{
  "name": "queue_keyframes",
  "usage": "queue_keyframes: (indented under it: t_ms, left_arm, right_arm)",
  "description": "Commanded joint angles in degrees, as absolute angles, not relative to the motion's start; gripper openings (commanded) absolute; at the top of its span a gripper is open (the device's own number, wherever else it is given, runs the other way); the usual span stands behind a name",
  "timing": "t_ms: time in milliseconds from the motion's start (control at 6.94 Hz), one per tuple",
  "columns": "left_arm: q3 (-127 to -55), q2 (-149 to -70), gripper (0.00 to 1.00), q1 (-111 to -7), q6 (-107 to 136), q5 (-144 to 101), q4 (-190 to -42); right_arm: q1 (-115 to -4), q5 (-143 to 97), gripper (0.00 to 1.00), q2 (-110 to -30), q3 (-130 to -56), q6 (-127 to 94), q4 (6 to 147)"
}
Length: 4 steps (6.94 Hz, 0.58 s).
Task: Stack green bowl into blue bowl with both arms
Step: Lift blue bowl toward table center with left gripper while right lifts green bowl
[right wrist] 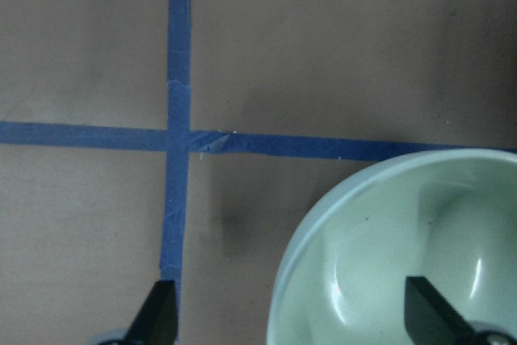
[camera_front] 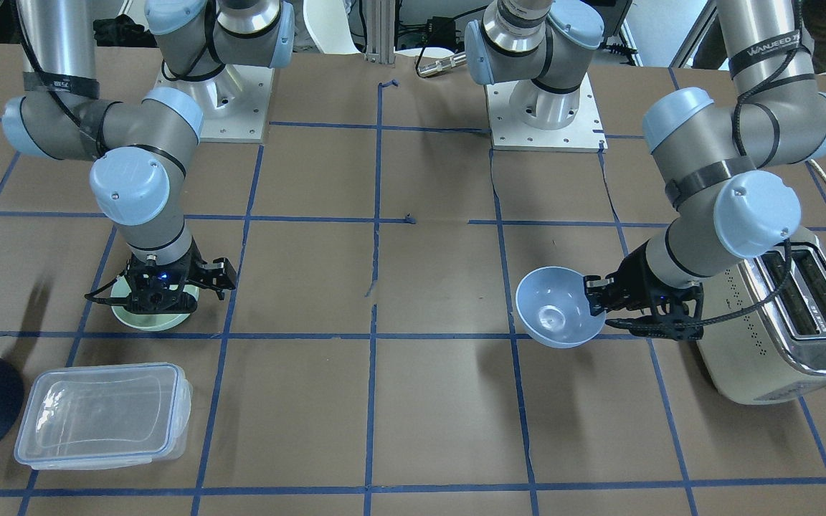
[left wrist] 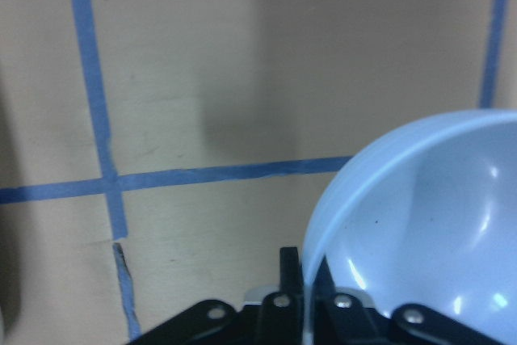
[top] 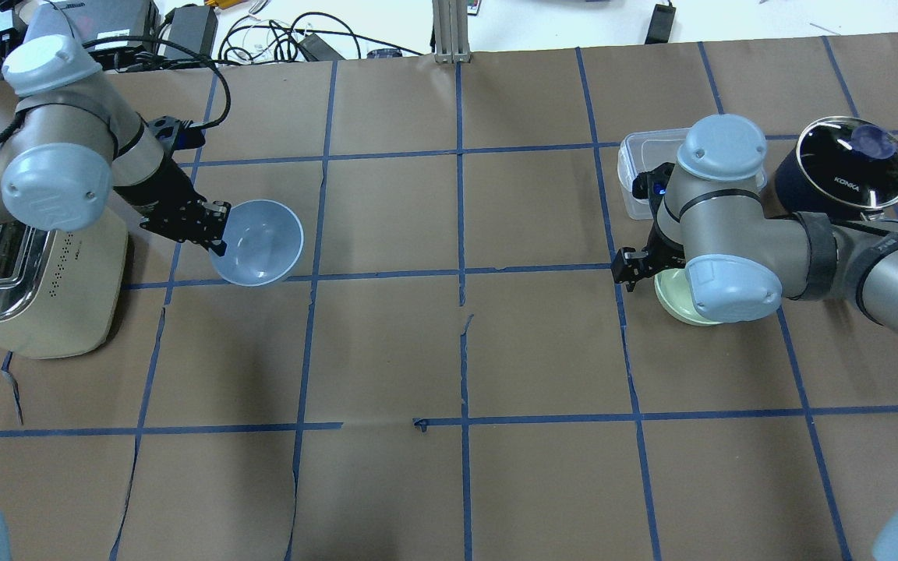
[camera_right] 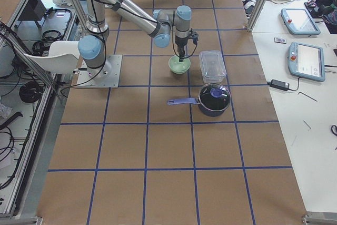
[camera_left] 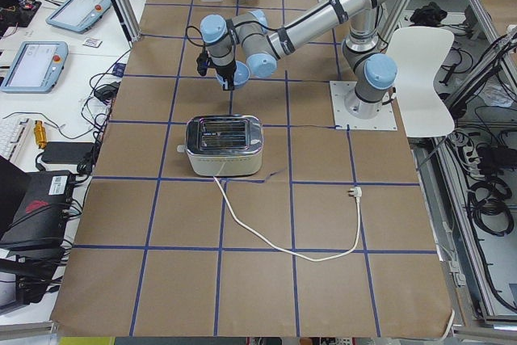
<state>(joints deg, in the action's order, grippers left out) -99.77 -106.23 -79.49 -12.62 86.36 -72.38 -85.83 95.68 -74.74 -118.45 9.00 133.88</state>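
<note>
Green bowl (camera_front: 146, 321) half hidden beneath right end effector (right wrist: 289, 296) straddling rim.

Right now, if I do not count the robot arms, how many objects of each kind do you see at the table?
Bowls: 2 (green bowl, blue bowl)
Pots: 1 (navy pot with its lid on)
Plastic containers: 1 (clear container)
Toasters: 1 (toaster)
Total: 5

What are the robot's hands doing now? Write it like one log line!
left gripper: shut on blue bowl, tilted, off table | right gripper: open, astride rim of green bowl | stack: not done
</note>
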Motion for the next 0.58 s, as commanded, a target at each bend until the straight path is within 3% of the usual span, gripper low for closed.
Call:
queue_keyframes:
  t_ms: [0,288,432]
  left_arm:
    - [-98.4,-107.6,0.00,-88.8,0.1,81.2,-71.6]
    - [-98.8,-110.7,0.00,-96.6,10.7,80.8,-68.1]
    - [-99.7,-111.5,0.00,-100.0,13.4,80.7,-67.6]
  right_arm:
    - [-83.9,97.0,0.74,-74.4,-121.1,12.6,137.6]
    - [-83.8,97.2,0.00,-74.6,-121.5,13.7,139.0]
    - [-83.8,97.1,0.00,-74.9,-121.4,13.5,138.9]
